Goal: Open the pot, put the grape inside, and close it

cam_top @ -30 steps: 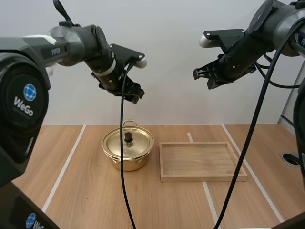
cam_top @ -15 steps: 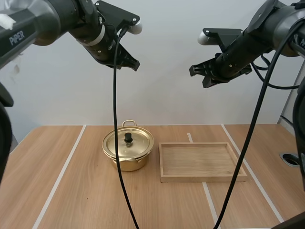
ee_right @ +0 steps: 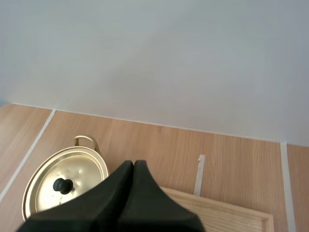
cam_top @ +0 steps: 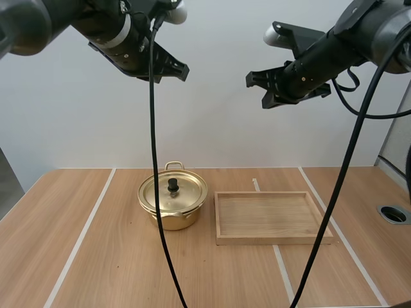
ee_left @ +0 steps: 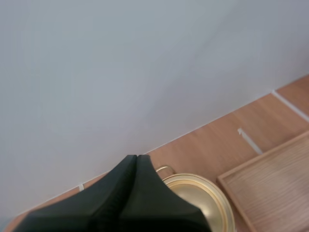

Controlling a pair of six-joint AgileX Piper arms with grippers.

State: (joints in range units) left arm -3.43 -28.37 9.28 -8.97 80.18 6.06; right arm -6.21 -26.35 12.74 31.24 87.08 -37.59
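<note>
pot (cam_top: 168, 220) sits lidded well below both arms, nearer the left gripper (cam_top: 176, 69) than the right gripper (cam_top: 259, 82); both pairs of fingers pressed together.

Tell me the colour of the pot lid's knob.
Black knob; right wrist view shows it best.

Left wrist view: your left hand (ee_left: 136, 157), fingers pressed into one dark wedge, covers the near side of the pot (ee_left: 205, 193), knob included, and the wooden tray (ee_left: 275, 183) beside it runs off the picture's edge. Right wrist view: your right hand (ee_right: 133, 163), likewise closed, hides the pot's near rim and one tray corner. The lid (ee_right: 65, 174) conceals the pot's inside.
</note>
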